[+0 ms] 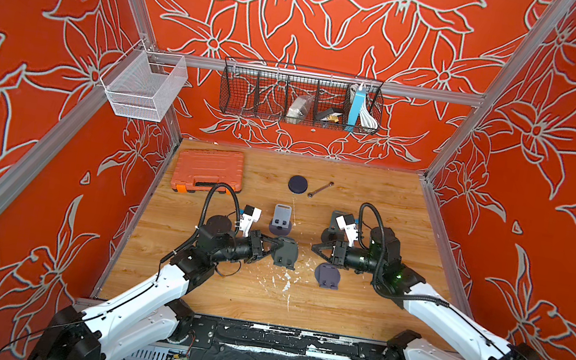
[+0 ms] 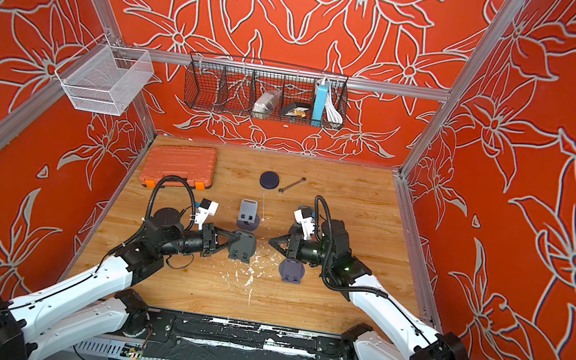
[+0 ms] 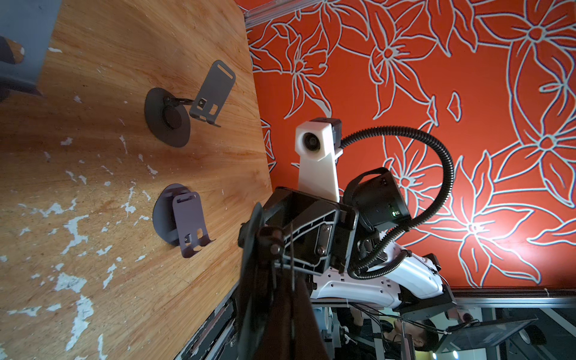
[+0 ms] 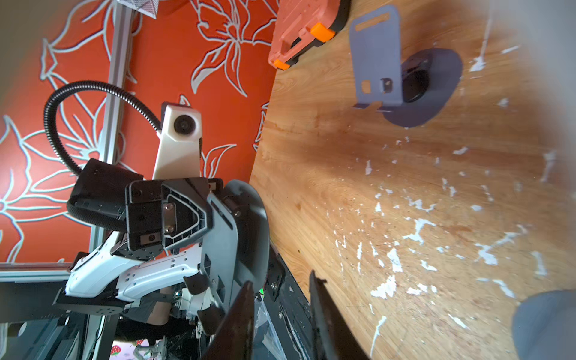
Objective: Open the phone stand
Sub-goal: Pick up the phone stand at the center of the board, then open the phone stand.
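Reaches in from the lower left of both top views with the left arm (image 1: 145, 295), elbow bent, forearm level and aimed right toward the centre. Clamps the left gripper (image 1: 279, 243) tight on the edge of a dark phone stand (image 1: 289, 252). Reaches in from the lower right with the right arm (image 1: 451, 321), forearm level and aimed left. Points the right gripper (image 1: 315, 247) at the left one, tips near but apart. Shows parted fingers (image 4: 243, 314) in the right wrist view, with nothing between them.
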`<state>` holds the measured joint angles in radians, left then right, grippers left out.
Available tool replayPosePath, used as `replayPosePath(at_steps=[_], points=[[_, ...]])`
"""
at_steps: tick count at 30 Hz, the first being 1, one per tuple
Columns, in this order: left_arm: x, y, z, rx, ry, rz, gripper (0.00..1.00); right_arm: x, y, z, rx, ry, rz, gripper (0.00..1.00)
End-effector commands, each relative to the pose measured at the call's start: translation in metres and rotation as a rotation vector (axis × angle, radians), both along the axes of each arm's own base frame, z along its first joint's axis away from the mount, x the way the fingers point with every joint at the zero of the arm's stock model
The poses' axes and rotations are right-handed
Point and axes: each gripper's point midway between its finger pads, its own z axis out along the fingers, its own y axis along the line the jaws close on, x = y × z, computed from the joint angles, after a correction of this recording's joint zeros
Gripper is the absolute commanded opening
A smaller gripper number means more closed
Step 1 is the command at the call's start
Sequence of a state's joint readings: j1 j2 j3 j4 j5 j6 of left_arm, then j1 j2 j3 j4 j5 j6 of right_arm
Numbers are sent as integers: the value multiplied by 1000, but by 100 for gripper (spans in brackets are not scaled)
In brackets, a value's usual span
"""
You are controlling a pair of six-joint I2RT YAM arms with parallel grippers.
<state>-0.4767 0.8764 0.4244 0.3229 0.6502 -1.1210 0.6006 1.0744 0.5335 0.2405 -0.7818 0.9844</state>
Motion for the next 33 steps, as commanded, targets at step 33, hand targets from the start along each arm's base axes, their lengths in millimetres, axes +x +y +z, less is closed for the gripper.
replayPosePath(at_steps=[33], points=[[-4,1,50,-96,-142,-16,0,-7,60,23,117,-39,91,29]])
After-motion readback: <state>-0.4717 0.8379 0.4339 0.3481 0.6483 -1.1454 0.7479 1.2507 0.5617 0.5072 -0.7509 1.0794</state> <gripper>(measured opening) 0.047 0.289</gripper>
